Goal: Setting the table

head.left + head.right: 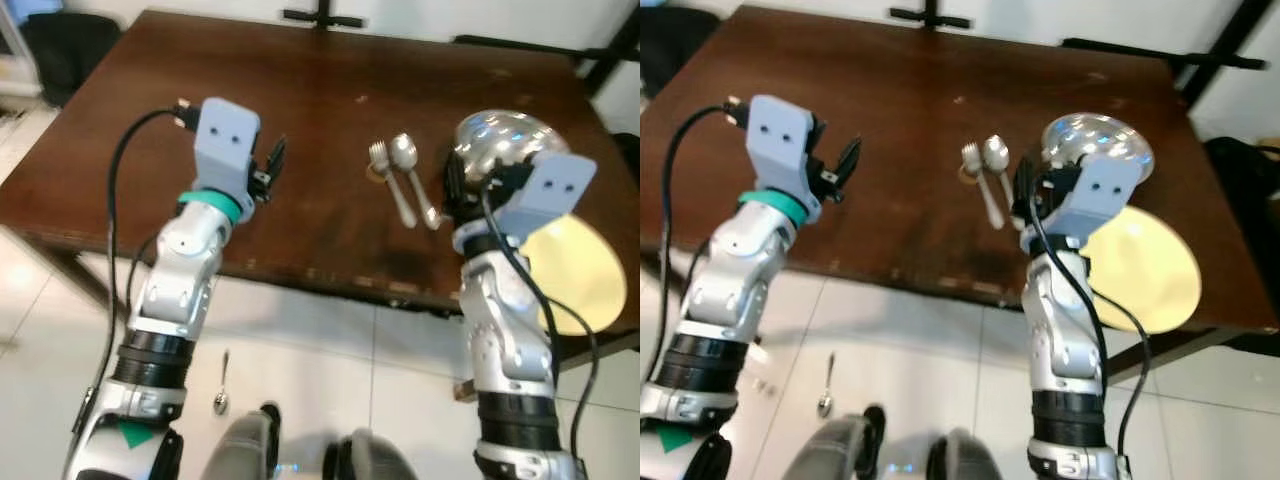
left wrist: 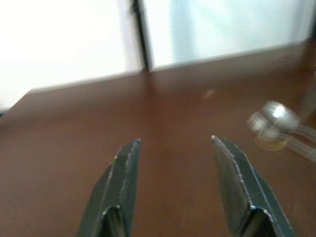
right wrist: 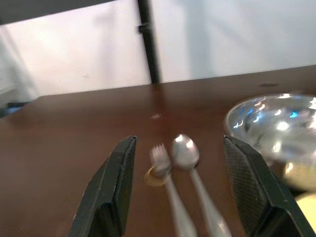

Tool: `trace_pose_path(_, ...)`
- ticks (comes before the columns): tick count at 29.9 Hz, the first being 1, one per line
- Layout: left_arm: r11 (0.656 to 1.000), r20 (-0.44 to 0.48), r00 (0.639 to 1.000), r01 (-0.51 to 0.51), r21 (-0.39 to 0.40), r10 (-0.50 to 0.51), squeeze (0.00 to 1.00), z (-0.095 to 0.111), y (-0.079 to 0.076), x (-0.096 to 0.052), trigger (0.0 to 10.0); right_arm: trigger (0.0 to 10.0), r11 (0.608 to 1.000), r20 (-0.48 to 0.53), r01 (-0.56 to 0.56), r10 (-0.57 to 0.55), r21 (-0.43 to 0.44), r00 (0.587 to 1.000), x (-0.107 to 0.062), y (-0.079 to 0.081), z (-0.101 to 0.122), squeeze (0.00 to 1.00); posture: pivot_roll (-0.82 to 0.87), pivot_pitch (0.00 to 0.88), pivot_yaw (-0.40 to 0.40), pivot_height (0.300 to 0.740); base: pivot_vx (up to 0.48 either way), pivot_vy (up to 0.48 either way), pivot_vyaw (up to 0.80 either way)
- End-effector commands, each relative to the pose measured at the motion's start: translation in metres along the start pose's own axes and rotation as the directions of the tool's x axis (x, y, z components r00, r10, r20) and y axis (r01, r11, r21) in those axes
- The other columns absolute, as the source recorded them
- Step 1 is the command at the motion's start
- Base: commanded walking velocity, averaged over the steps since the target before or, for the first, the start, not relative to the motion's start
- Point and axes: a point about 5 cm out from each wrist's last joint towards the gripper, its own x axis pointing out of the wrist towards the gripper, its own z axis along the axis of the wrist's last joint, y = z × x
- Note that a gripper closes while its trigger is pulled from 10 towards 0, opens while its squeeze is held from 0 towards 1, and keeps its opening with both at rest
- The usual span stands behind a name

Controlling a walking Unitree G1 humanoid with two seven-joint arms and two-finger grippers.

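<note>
Above the brown table (image 1: pixel 300 120), both end effectors open, right end effector (image 3: pixel 177 163) near fork (image 1: pixel 392 182) and spoon (image 1: pixel 412 170).

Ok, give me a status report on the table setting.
Both grippers open, left gripper idle over bare table. Right gripper lined up on fork and spoon. Steel bowl beside them.

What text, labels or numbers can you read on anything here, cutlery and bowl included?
None can be read.
Fork, spoon, metal bowl, yellow plate: no marking can be made out.
Brown table: bare wood, no label.
Spoon on the floor: too small to tell.
</note>
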Motion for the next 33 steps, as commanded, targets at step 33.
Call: trace_pose_path(33,1.0,-0.008,1.0,0.025,-0.015,-0.025,0.0,-0.0008,-0.0059,0.0021,10.0,10.0,1.0,-0.008,0.031,-0.031,0.002,0.999,-0.0026,-0.0053,-0.0015,0.0,0.14,0.067,0.014,0.74,-0.228,0.0,0.0)
